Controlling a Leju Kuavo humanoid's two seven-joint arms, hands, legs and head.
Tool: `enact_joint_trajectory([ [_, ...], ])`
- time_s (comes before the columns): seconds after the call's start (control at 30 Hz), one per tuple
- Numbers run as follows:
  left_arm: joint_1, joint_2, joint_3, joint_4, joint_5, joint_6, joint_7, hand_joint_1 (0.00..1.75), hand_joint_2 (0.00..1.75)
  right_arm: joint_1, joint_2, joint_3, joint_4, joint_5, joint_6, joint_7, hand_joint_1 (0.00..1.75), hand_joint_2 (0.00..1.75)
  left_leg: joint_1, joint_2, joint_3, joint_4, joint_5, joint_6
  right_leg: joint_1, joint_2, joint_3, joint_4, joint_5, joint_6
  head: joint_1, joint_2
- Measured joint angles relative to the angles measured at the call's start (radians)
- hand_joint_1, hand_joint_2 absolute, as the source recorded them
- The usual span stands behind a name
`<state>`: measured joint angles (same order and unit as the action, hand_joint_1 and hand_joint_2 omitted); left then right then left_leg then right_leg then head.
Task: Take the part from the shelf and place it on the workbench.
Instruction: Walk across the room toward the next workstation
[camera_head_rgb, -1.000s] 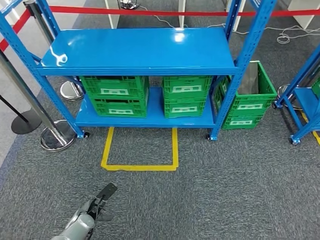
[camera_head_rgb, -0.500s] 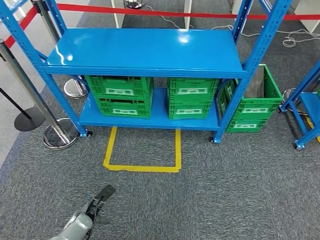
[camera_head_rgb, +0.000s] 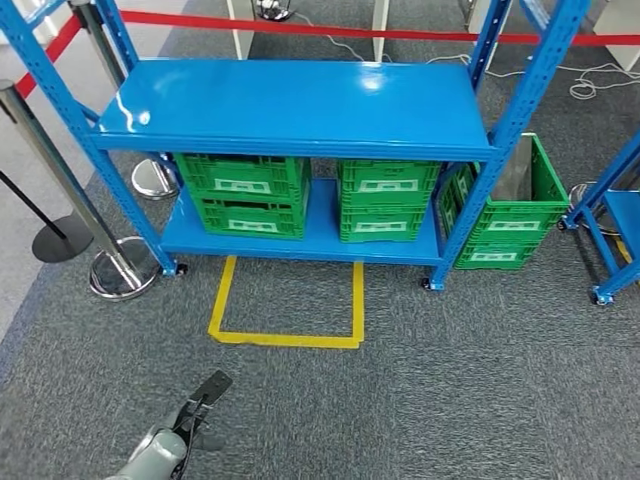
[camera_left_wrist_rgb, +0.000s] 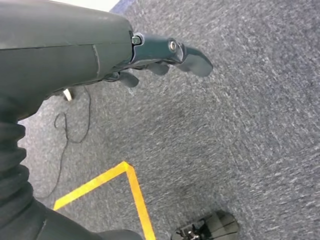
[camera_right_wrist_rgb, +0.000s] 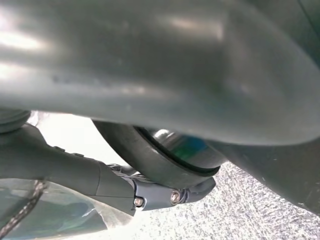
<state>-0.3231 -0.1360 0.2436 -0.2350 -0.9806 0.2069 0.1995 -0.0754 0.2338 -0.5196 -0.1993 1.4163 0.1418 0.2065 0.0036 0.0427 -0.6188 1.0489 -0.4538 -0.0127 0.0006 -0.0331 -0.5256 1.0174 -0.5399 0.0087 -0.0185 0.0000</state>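
The part could not be identified; it presumably lay inside one of the green crates (camera_head_rgb: 243, 193) on the lower level of the blue shelf (camera_head_rgb: 302, 105), contents hidden. The left hand (camera_head_rgb: 198, 402) hung low over the grey carpet (camera_head_rgb: 468, 400), fingers (camera_left_wrist_rgb: 170, 52) extended and holding nothing, consistent with an approach stance. The right hand's (camera_right_wrist_rgb: 158, 192) state could not be determined. A yellow floor marking (camera_head_rgb: 287, 335) fronted the shelf, evidently a standing position.

1. Head view: high, facing forward and down at the blue shelf (camera_head_rgb: 294, 105) across grey carpet (camera_head_rgb: 453, 400)
2. Left wrist view: close, looking down at the carpet; yellow tape (camera_head_rgb: 287, 338) shared with head view
3. Right wrist view: very close against the robot's own body
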Motion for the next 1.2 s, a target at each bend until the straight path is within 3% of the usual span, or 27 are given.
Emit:
enact_joint_trajectory([
  [0.07,0.001,0.0,0.002,0.0,0.003,-0.001,0.0,0.0,0.87,0.001,-0.002,0.0,-0.001,0.003,0.002,0.0,0.0,0.0,0.001,-0.015,0.0,-0.01,-0.002,0.013,0.0,-0.013,-0.001,-0.002,-0.005,0.01,0.001,0.0],
  [0.13,0.004,0.001,0.008,0.0,0.008,0.0,-0.007,0.0,0.0,0.0,-0.004,0.003,-0.002,0.01,0.007,-0.004,0.0,0.0,0.005,-0.033,0.003,-0.016,0.001,0.027,-0.002,0.0,-0.015,0.032,-0.032,0.019,0.002,0.0],
  [0.23,0.014,0.004,0.028,0.0,0.025,0.002,-0.035,0.0,0.0,-0.009,-0.007,0.015,-0.002,0.029,0.018,-0.018,0.0,0.0,0.005,-0.058,0.004,-0.017,0.001,0.039,-0.001,0.03,-0.102,0.213,-0.114,0.022,0.004,0.0],
  [0.27,0.021,0.006,0.035,0.0,0.029,0.002,-0.042,0.0,0.0,-0.012,-0.009,0.02,-0.002,0.034,0.019,-0.021,0.0,0.0,0.004,-0.067,0.005,-0.017,0.001,0.04,0.0,0.032,-0.129,0.263,-0.126,0.022,0.004,0.0],
  [0.3,0.029,0.008,0.042,0.0,0.032,0.001,-0.047,0.0,0.0,-0.014,-0.01,0.023,-0.003,0.038,0.02,-0.024,0.0,0.0,0.003,-0.078,0.005,-0.017,0.001,0.04,0.0,0.033,-0.141,0.281,-0.119,0.022,0.004,0.0],
  [0.33,0.036,0.011,0.049,0.0,0.034,0.001,-0.051,0.0,0.0,-0.014,-0.012,0.025,-0.003,0.041,0.021,-0.027,0.0,0.0,0.003,-0.09,0.006,-0.016,0.001,0.04,-0.001,0.035,-0.136,0.26,-0.092,0.021,0.004,0.0],
  [0.4,0.044,0.016,0.056,0.0,0.031,-0.001,-0.054,0.0,0.0,-0.012,-0.014,0.029,-0.003,0.042,0.023,-0.032,0.0,0.0,0.003,-0.115,0.007,-0.014,0.001,0.037,-0.005,0.059,-0.087,0.14,-0.018,0.017,0.005,0.0],
  [0.43,0.045,0.018,0.059,0.0,0.025,-0.002,-0.053,0.0,0.0,-0.011,-0.015,0.031,-0.003,0.04,0.023,-0.034,0.0,0.0,0.001,-0.127,0.004,-0.01,0.001,0.034,-0.009,0.076,-0.062,0.078,0.004,0.015,0.004,0.0],
  [0.5,0.049,0.025,0.061,0.0,0.007,-0.004,-0.048,0.0,0.0,-0.01,-0.015,0.034,-0.002,0.034,0.019,-0.038,0.0,0.0,0.0,-0.141,-0.004,-0.008,0.004,0.023,-0.012,0.098,-0.036,0.023,0.011,0.009,0.004,0.0],
  [0.57,0.056,0.037,0.062,0.0,-0.004,-0.006,-0.038,0.0,0.0,-0.008,-0.014,0.034,-0.002,0.028,0.006,-0.043,0.0,0.0,0.001,-0.147,-0.008,-0.01,0.008,0.01,-0.012,0.093,-0.03,0.017,0.013,-0.001,0.004,0.0],
  [0.63,0.061,0.047,0.065,0.0,-0.006,-0.009,-0.03,0.0,0.0,-0.004,-0.012,0.034,-0.002,0.025,-0.01,-0.049,0.0,0.0,-0.001,-0.114,-0.017,0.013,-0.009,-0.001,-0.015,0.082,-0.027,0.012,0.019,-0.011,-0.001,0.0],
  [0.7,0.059,0.05,0.066,0.0,-0.005,-0.012,-0.025,0.0,0.0,0.002,-0.011,0.034,-0.002,0.024,-0.017,-0.052,0.0,0.0,-0.001,-0.067,-0.058,0.107,-0.062,-0.012,-0.016,0.066,-0.024,0.009,0.02,-0.017,-0.008,0.0],
  [0.77,0.06,0.053,0.069,0.0,-0.002,-0.017,-0.018,0.0,0.0,0.005,-0.012,0.034,-0.002,0.026,-0.02,-0.053,0.0,0.0,0.004,-0.052,-0.113,0.23,-0.112,-0.018,-0.015,0.051,-0.023,0.01,0.018,-0.02,-0.009,0.0],
  [0.8,0.062,0.054,0.071,0.0,0.001,-0.018,-0.014,0.0,0.0,0.006,-0.012,0.034,-0.002,0.027,-0.021,-0.053,0.0,0.0,0.005,-0.051,-0.124,0.258,-0.114,-0.019,-0.015,0.046,-0.022,0.01,0.017,-0.02,-0.009,0.0],
  [0.83,0.063,0.055,0.072,0.0,0.002,-0.02,-0.01,0.0,0.0,0.007,-0.012,0.034,-0.002,0.028,-0.021,-0.053,0.0,0.0,0.006,-0.051,-0.117,0.249,-0.097,-0.019,-0.015,0.041,-0.021,0.01,0.016,-0.02,-0.009,0.0],
  [0.9,0.064,0.059,0.075,0.0,0.002,-0.021,-0.008,0.0,0.0,0.007,-0.013,0.034,-0.002,0.029,-0.021,-0.052,0.0,0.0,0.007,-0.049,-0.056,0.129,-0.032,-0.014,-0.015,0.036,-0.016,0.01,0.013,-0.017,-0.009,0.0],
  [0.97,0.062,0.061,0.075,0.0,0.0,-0.022,-0.009,0.0,0.0,0.007,-0.012,0.034,-0.002,0.029,-0.019,-0.052,0.0,0.0,0.003,-0.047,0.0,0.017,0.0,-0.006,-0.011,0.034,-0.016,0.01,0.01,-0.01,-0.009,0.0],
  [1.1,0.064,0.062,0.079,0.0,-0.003,-0.021,-0.012,0.0,0.0,0.007,-0.013,0.034,-0.003,0.03,-0.018,-0.051,0.0,0.0,0.002,-0.047,0.015,-0.02,-0.003,0.014,-0.008,0.033,-0.017,0.006,0.006,0.01,-0.008,0.0],
  [1.17,0.063,0.061,0.08,0.0,-0.003,-0.02,-0.015,0.0,0.0,0.006,-0.013,0.034,-0.003,0.031,-0.018,-0.052,0.0,0.0,0.007,-0.047,0.019,-0.028,0.001,0.027,-0.007,0.035,-0.041,0.054,-0.026,0.018,-0.004,0.0],
  [1.2,0.063,0.061,0.08,0.0,-0.003,-0.02,-0.017,0.0,0.0,0.004,-0.013,0.034,-0.003,0.031,-0.018,-0.052,0.0,0.0,0.007,-0.046,0.02,-0.03,0.001,0.031,-0.006,0.036,-0.069,0.11,-0.055,0.02,-0.003,0.0],
])
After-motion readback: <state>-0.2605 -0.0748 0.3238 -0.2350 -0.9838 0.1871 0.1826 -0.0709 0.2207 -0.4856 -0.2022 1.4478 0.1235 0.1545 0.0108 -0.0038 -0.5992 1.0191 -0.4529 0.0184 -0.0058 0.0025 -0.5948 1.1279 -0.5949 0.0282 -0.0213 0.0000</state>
